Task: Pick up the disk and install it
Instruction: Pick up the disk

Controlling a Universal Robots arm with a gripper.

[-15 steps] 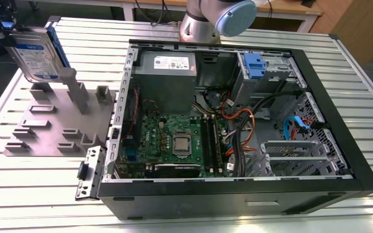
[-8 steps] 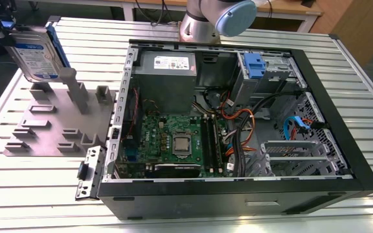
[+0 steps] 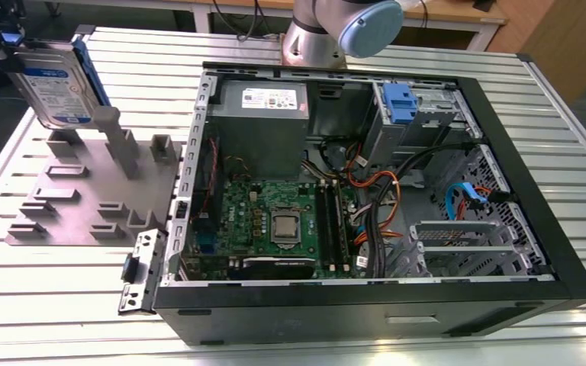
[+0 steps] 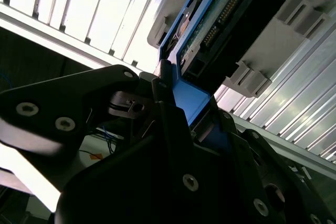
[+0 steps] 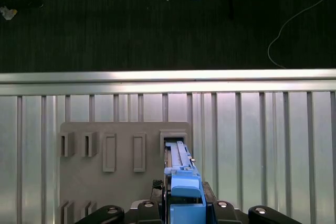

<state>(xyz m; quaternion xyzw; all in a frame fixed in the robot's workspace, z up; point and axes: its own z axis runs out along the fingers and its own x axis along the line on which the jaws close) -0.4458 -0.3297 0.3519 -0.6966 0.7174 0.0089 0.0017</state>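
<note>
Disk [image 3: 61,85], flat silver w/ blue rails, gripped by hand [image 3: 8,43] over grey rack [image 3: 69,217]

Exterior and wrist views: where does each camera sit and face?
Exterior view: high off the arm, looking down on table, computer case, holder; arm and hand show.
First wrist view: at the wrist, looking down past hand and disk onto the holder.
Second wrist view: beside the hand, looking along its fingers at the disk.
Shared: the disk, in all three.
</note>
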